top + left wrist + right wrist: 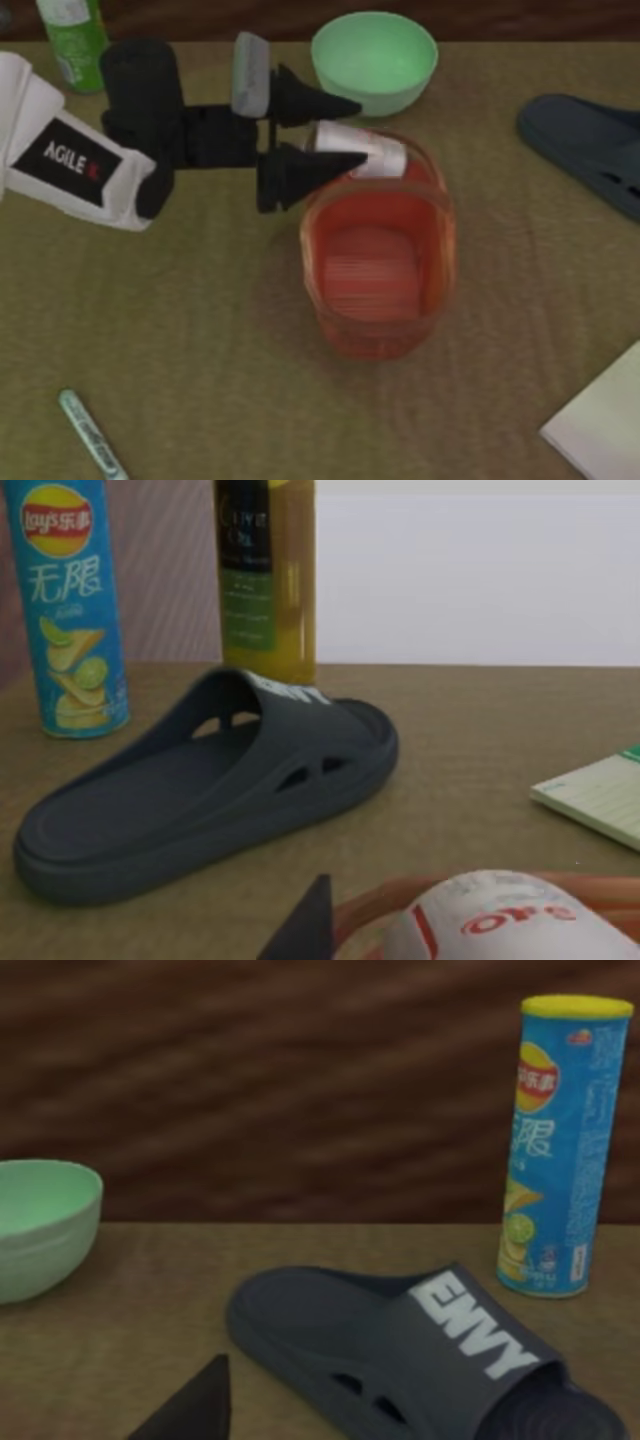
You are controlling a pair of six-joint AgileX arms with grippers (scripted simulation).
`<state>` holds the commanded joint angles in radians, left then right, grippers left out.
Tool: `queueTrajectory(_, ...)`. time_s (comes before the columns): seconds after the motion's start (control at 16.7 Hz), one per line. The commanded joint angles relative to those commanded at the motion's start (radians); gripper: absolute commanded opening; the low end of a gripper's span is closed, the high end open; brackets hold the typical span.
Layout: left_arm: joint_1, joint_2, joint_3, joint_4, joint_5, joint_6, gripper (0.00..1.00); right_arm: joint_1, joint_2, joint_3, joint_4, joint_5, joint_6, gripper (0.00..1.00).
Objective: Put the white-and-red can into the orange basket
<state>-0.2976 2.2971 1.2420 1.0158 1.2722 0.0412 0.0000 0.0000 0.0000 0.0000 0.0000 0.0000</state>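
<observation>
Left gripper (pixel 335 135) reaching in from the upper left of the top view, black fingers open around the small white cylindrical can with red label (pixel 362 150), let go and lying sideways. Can lying at the far rim of the oval orange translucent plastic basket (pixel 440 235), near the arched handle, not yet down inside. Basket at the centre of the olive counter (pixel 200 350), just below the mint-green bowl (pixel 375 60). In the left wrist view, can (pixel 500 920) seen close at the lower edge, red lettering showing. Likely light and stiff, thin-walled, smooth and a little slippery; best held across the round side near the middle, firmly but without crushing. The basket's open middle looks safest, clear of handle and rim. Right gripper unseen from above; only a dark fingertip (pixel 190 1410) in its own view, opening not discernible.
</observation>
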Motion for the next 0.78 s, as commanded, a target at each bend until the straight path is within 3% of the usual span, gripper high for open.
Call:
queueTrajectory(0.12, 0.000, 0.000, 0.000, 0.000, 0.000, 0.000, 1.00, 0.000, 0.000, 0.000, 0.000, 0.000, 0.000, 1.00)
queueTrajectory(0.78, 0.001, -0.026, -0.014, -0.016, -0.018, -0.008, 1.00, 0.014, 0.030, 0.030, -0.026, -0.003, -0.017, 1.00)
